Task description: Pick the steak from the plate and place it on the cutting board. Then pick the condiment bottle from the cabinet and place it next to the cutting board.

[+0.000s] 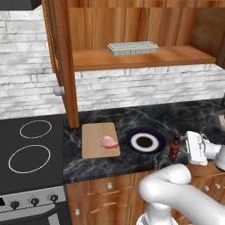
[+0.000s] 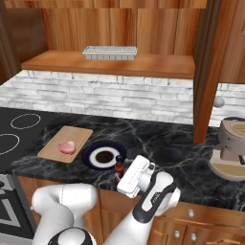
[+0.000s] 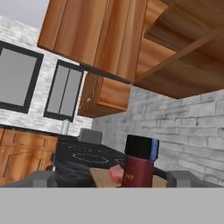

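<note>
Fingers (image 3: 111,178) spread wide, straddling the upright condiment bottle (image 1: 174,148) without visibly clamping it; the bottle's long axis is vertical, on the desk (image 1: 184,118) front edge. Wrist low, hand level, pointing along the desk. Beyond: plate (image 1: 146,141), then cutting board (image 1: 92,140) bearing the steak (image 1: 108,142).

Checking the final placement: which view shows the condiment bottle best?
The left base view: the condiment bottle stands whole on the counter right of the plate. In the right base view the hand partly hides it; the hand view crops its base.
</note>
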### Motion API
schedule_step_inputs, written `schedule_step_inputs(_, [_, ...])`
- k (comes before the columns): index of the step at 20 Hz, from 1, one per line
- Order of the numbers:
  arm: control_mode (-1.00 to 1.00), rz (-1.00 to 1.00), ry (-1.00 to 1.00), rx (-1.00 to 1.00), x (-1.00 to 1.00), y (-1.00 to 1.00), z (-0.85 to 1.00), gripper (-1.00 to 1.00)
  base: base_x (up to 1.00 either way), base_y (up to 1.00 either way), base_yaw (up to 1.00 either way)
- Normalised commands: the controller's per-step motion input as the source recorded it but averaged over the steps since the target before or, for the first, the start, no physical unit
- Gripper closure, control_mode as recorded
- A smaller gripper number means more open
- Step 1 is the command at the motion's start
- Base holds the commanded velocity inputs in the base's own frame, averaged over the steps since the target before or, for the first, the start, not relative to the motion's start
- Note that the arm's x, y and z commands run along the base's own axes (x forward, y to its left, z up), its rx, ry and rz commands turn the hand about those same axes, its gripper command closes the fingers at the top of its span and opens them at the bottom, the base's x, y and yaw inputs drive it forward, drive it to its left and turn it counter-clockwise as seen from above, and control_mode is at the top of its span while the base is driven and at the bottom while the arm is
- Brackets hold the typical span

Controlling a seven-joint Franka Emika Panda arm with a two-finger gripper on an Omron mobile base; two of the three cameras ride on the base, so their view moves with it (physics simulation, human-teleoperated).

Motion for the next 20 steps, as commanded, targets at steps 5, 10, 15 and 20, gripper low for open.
schedule_step_inputs(5, [-1.00,0.00,0.00,0.00,-0.21,0.00,0.24,-1.00,0.00,0.00,0.00])
schedule_step_inputs(10, [-1.00,-0.02,0.00,-0.13,-0.07,-0.04,0.15,-1.00,0.00,0.00,0.00])
schedule_step_inputs(15, [-1.00,-0.06,-0.03,-0.24,-0.14,-0.02,0.07,-1.00,0.00,0.00,0.00])
schedule_step_inputs(20, [-1.00,-0.07,-0.19,-0.22,-0.27,-0.02,0.00,-1.00,0.00,0.00,0.00])
